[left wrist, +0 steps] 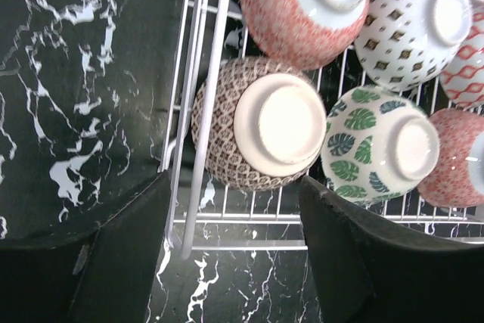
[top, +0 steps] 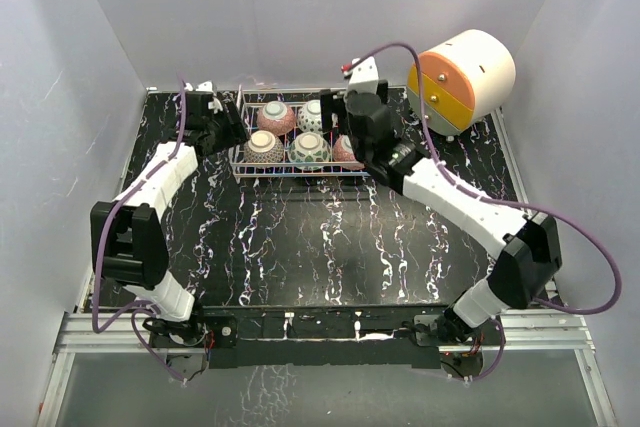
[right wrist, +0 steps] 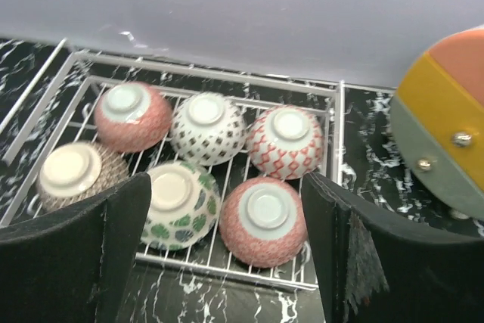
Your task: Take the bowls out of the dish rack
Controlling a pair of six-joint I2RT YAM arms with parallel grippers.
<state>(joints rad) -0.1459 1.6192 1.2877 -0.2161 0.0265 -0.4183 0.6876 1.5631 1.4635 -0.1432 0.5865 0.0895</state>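
Bowls (right wrist: 208, 128), six, sit upside down in the wire rack (left wrist: 214, 58) at the table's (top: 300, 247) far side; left gripper (left wrist: 234, 187) hangs spread at the rack's left end, right gripper (right wrist: 227, 183) spread over its right part, holding nothing.

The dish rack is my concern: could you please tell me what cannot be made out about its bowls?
Top view: the right arm hides the right end of the dish rack; only five bowls show.
Left wrist view: the right frame edge cuts off the red-lattice bowl and the near pink bowl.
Right wrist view: a finger of the right gripper covers part of the beige bowl.
Every view: bowls are upside down, insides hidden.
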